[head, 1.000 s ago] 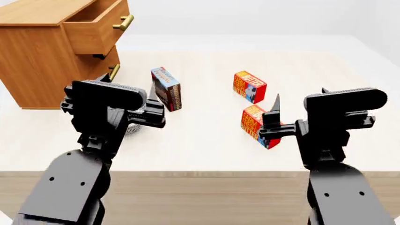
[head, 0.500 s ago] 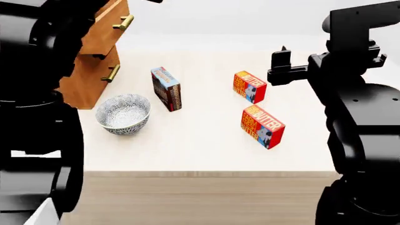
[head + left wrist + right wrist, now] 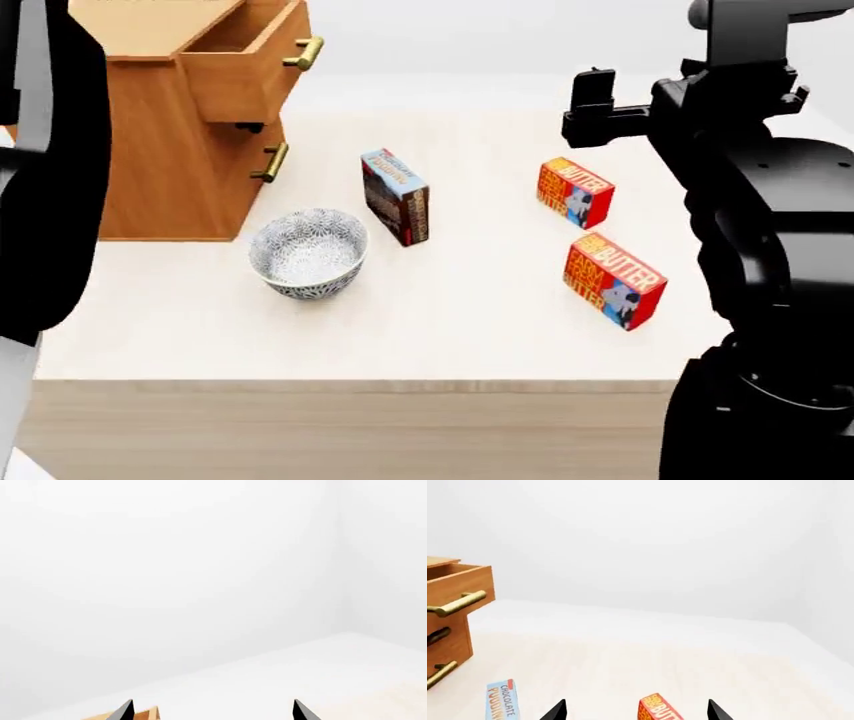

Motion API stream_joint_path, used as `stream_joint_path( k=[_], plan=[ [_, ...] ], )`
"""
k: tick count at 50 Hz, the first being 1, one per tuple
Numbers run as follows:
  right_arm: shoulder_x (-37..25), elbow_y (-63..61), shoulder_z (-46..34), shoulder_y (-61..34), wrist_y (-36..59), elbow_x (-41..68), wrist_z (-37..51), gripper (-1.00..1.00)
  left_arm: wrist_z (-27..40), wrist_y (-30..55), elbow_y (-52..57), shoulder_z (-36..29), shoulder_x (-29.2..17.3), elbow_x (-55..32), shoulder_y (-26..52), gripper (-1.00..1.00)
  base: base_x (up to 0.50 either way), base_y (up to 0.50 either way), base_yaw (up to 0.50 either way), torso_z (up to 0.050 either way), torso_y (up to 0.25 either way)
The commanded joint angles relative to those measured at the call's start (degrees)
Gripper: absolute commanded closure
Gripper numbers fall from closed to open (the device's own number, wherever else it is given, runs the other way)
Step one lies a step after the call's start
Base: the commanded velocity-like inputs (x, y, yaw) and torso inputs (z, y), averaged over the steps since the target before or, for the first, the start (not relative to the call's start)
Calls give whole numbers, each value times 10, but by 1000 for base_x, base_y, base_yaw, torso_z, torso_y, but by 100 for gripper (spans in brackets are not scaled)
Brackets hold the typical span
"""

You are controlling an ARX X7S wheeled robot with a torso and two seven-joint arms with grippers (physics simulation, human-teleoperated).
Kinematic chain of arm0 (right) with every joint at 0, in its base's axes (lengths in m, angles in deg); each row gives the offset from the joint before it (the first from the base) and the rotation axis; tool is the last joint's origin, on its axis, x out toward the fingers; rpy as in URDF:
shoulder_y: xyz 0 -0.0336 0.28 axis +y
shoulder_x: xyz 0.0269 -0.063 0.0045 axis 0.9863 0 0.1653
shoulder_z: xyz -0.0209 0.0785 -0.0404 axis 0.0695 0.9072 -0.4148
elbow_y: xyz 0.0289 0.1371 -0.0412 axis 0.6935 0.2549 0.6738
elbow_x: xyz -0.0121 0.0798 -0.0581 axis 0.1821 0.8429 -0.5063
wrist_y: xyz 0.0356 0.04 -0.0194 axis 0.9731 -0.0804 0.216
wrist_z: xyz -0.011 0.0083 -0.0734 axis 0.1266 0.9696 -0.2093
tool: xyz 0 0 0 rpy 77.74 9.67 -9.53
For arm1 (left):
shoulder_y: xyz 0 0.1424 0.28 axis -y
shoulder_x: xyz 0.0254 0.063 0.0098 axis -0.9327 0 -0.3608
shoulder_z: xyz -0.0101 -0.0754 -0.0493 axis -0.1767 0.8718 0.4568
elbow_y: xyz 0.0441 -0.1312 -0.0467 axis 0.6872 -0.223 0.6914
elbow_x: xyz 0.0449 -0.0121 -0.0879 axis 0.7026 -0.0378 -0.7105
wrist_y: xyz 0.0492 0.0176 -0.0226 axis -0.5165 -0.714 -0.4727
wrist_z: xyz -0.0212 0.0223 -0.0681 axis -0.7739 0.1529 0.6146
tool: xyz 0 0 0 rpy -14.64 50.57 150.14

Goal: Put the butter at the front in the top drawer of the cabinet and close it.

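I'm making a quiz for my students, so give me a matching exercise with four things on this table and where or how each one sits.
Things:
1. top drawer
2. patterned bowl
3. chocolate pudding box
4. front butter box

States:
A. nearest the table's front edge, on the right
B. pulled open
C. standing between the bowl and the butter boxes
D. empty, in front of the cabinet

Pairs: 1-B, 2-D, 3-C, 4-A

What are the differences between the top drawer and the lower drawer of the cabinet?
The top drawer is pulled out and open, showing its hollow inside; the lower drawer sits pushed in, flush with the cabinet. The top drawer looks about as deep in its front as the lower drawer. Both are light-brown wood with a brass bar handle.
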Motion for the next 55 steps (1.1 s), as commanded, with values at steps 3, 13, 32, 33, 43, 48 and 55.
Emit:
stream_joint_path(
  k=[3,13,32,33,43,48,55],
  plan=[
    [5,-1,6,-4,-11,10,0,-100,-11,-36,-57,9,5,21,24,-100,189,500,0,0,0],
    [6,-47,11,3,-1,31,-19,-100,-18,-38,-56,11,6,27,23,-100,349,277,0,0,0],
    [9,-61,19,4,15,43,-18,-100,-20,-40,-56,11,5,30,21,-100,457,-88,0,0,0],
    [9,-61,20,3,16,44,-18,-100,-20,-40,-56,11,5,30,21,-100,332,-207,0,0,0],
    [9,-61,18,4,18,47,-15,-100,-20,-41,-56,12,4,30,20,-100,268,-198,0,0,0],
    [5,-62,8,4,22,45,-10,-100,-21,-41,-56,12,4,30,20,-100,0,0,0,0,3],
    [5,-65,7,3,24,48,-10,-100,-22,-40,-56,12,4,31,21,-100,62,0,0,0,0]
  ],
)
